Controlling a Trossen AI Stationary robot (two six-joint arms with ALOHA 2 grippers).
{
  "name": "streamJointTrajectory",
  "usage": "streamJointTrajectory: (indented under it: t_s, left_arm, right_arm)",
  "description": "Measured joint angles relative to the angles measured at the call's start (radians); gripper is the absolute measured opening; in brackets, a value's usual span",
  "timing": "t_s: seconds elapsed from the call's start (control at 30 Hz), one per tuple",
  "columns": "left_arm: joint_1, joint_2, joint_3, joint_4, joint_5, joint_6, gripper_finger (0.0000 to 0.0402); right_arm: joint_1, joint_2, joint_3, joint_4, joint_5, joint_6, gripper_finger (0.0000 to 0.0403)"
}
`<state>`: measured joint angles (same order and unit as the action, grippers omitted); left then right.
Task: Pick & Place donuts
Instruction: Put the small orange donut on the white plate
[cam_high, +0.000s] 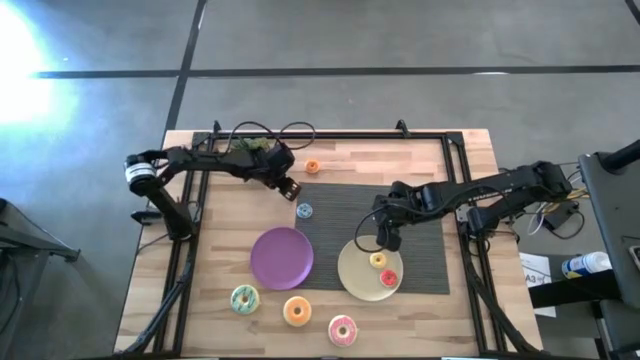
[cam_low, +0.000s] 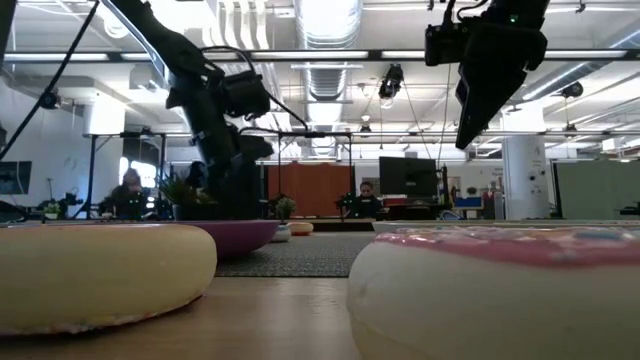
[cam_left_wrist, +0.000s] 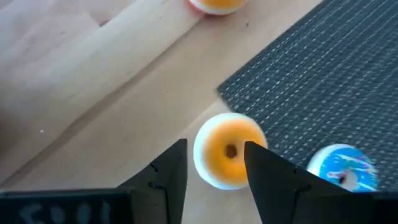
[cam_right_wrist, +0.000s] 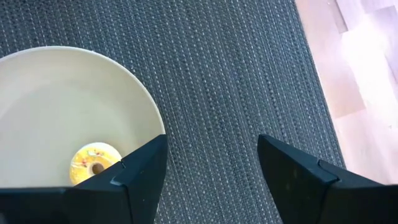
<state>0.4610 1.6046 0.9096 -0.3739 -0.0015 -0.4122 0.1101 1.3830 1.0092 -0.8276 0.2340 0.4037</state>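
While I watch the feeds, the left tool (cam_high: 291, 189) is low over the bare wood of the desk (cam_high: 230, 200), just off the corner of the dark woven mat (cam_high: 420, 225). A small orange donut (cam_left_wrist: 229, 155) lies directly in its line; I cannot tell whether the tool is gripping it or only around it. A second orange donut (cam_high: 312, 166) lies near, toward the far edge, and a blue donut (cam_high: 304, 210) is on the mat just beside.

My right tool (cam_right_wrist: 212, 138) stands wide and empty above the mat at the rim of the yellow plate (cam_high: 350, 285), which holds a yellow-iced donut (cam_right_wrist: 95, 163) and a red donut (cam_high: 389, 278).

My worry is the left side. If the grip is off-centre, the little ring could squirt out and roll into the blue one or under the mat's edge. On the right, a careless sweep could clip the plate rim and spill both donuts.
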Motion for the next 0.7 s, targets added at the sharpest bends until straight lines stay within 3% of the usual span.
streamJointTrajectory:
  t_s: [0.23,0.47,0.57,0.63,0.7]
  left_arm:
    - [0.001,0.089,0.004,0.026,0.041,0.0,0.0119]
    - [-0.002,0.081,0.002,0.051,0.028,-0.001,0.0015]
    - [-0.003,0.056,0.007,0.036,0.05,-0.01,0.0005]
    - [-0.002,0.019,0.012,0.027,0.13,-0.036,0.0002]
    - [0.005,-0.03,0.02,0.038,0.339,-0.06,0.0002]
  right_arm:
    - [0.0,0.0,0.0,-0.001,-0.002,-0.004,0.0242]
    - [0.001,-0.001,0.0,0.026,-0.013,-0.016,0.0235]
    - [0.001,-0.006,0.0,0.089,-0.052,-0.046,0.0228]
    - [0.002,-0.015,0.001,0.145,-0.052,-0.108,0.0223]
    - [0.007,-0.022,0.021,0.189,-0.048,-0.225,0.022]
